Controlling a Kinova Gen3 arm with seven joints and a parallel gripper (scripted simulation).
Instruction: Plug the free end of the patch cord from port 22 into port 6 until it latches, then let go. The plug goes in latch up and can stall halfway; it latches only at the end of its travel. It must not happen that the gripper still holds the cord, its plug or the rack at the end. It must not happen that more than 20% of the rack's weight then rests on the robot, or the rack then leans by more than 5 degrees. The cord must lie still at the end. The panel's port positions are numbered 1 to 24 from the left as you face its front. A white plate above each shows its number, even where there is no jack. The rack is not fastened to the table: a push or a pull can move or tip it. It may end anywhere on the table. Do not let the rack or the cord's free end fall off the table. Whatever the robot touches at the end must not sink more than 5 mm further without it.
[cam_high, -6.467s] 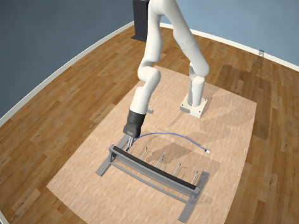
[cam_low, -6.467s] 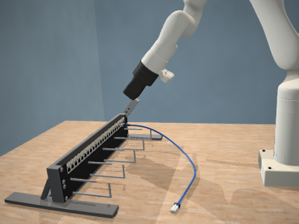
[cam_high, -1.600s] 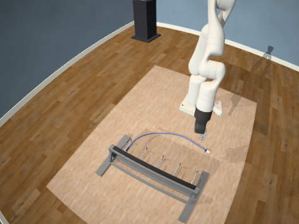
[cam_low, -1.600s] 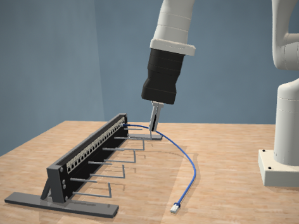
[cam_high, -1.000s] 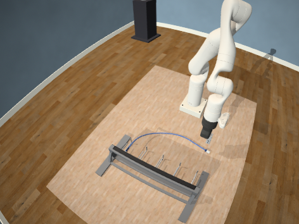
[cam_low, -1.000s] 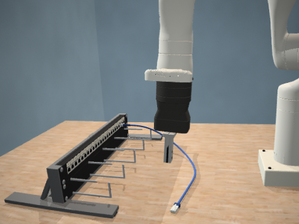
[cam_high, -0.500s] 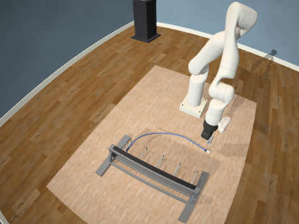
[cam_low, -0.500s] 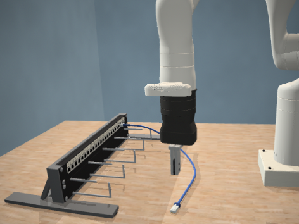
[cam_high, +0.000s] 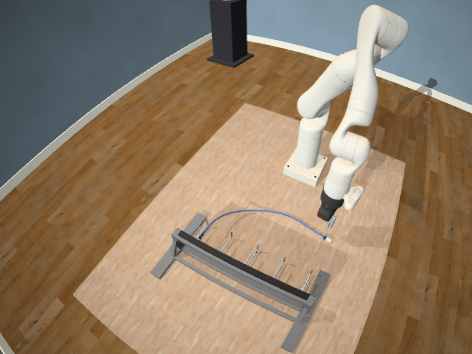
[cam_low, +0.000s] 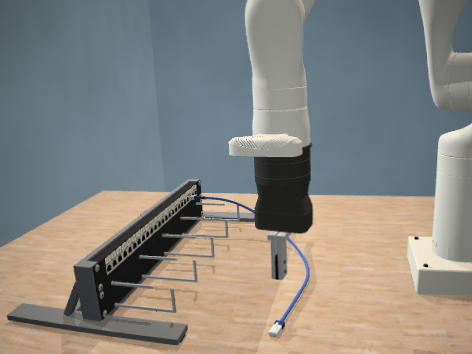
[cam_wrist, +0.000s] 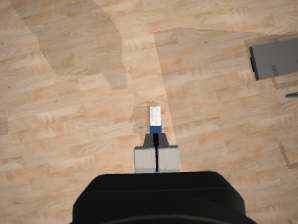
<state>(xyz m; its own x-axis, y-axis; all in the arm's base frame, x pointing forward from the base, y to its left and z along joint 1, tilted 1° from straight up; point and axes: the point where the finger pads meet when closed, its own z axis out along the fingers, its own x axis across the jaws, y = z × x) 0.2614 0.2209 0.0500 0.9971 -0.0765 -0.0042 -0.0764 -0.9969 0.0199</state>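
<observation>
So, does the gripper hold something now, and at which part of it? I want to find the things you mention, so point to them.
Nothing is held: the gripper (cam_high: 330, 222) (cam_low: 279, 278) (cam_wrist: 156, 146) is shut, above the table (cam_high: 280, 190) (cam_low: 360, 310) (cam_wrist: 210, 100).

Top view looking steeply down from afar; exterior facing rack end-on, nearer; both sharing rack; wrist peering tableward, closest.

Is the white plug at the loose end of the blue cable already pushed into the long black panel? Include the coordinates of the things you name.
No, the white plug (cam_high: 328, 240) (cam_low: 277, 329) (cam_wrist: 155, 115) lies on the table, apart from the panel (cam_high: 245, 265) (cam_low: 145, 250).
</observation>
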